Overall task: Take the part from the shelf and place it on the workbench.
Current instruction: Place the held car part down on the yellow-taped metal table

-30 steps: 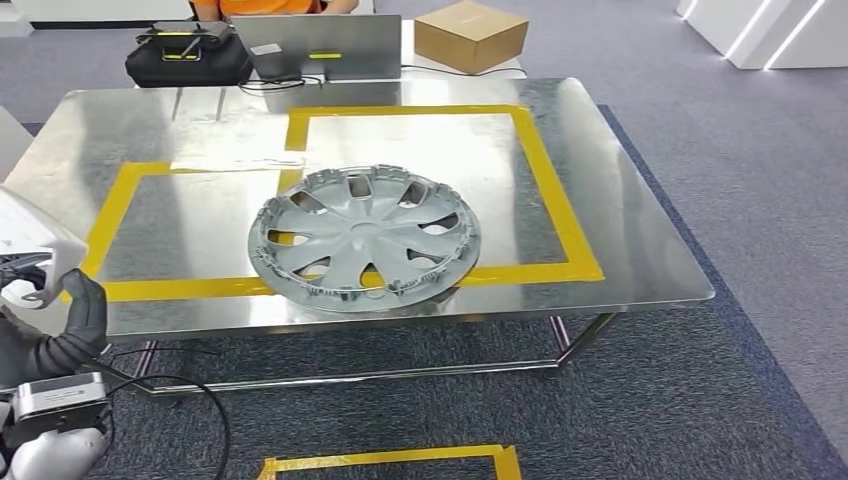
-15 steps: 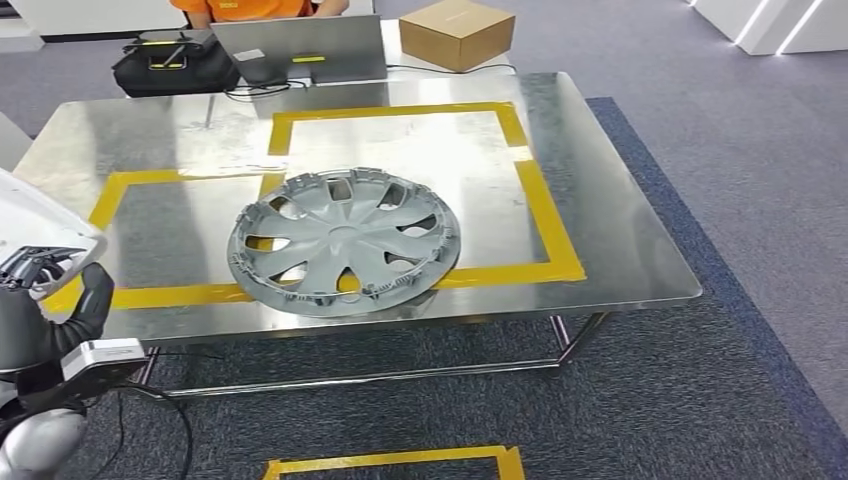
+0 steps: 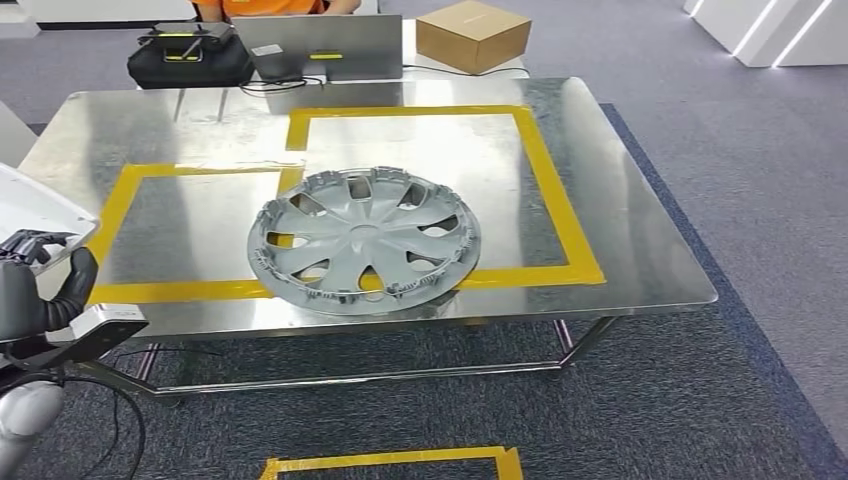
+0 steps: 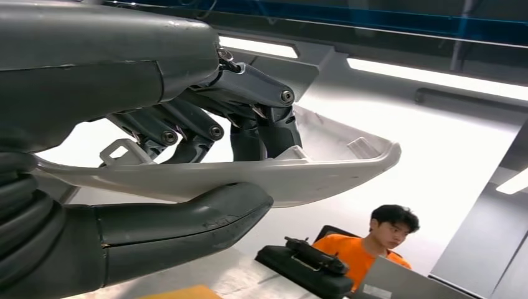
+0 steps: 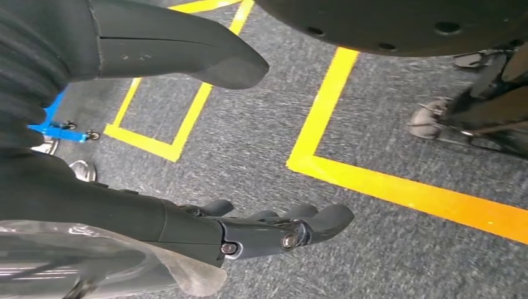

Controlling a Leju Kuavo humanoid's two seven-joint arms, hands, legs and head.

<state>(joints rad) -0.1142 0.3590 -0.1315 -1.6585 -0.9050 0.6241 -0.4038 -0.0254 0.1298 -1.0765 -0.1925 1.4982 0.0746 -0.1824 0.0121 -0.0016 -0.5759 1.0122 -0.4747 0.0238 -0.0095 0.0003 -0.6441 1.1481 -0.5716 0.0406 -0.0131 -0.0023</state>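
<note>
A white part was gripped by the left hand, lower left in the head view, short of the workbench; placing remained. The right hand hung empty, fingers apart.

Part: a white moulded plastic panel, long and shallow with a raised rim and small tabs on its inner face. It is pinched in the left robot hand, thumb under its outer face and fingers on the inner side, off the near left corner of the desk. Desk: a bare metal top marked with yellow tape rectangles.
</note>
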